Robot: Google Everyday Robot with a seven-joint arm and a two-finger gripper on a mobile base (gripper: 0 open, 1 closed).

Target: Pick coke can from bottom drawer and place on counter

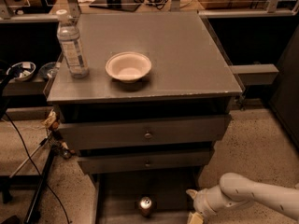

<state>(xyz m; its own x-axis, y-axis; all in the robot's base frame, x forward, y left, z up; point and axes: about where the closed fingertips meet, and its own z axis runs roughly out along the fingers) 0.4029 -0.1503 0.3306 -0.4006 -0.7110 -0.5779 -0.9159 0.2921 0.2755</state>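
The coke can (145, 205) stands upright on the floor of the pulled-out bottom drawer (117, 195), its silver top facing up. My gripper (193, 205) hangs low at the drawer's right side, about a can's width or two to the right of the can and apart from it. Its two pale fingers (191, 192) are spread, so it is open with nothing between them. The white arm (252, 195) reaches in from the lower right. The grey counter (187, 55) spreads above the drawers.
On the counter stand a clear water bottle (72, 45) at the left and a white bowl (128, 66) near the middle. Two shut drawer fronts with knobs (148, 135) sit above the open drawer. Cables and a stand (42, 185) lie on the floor at left.
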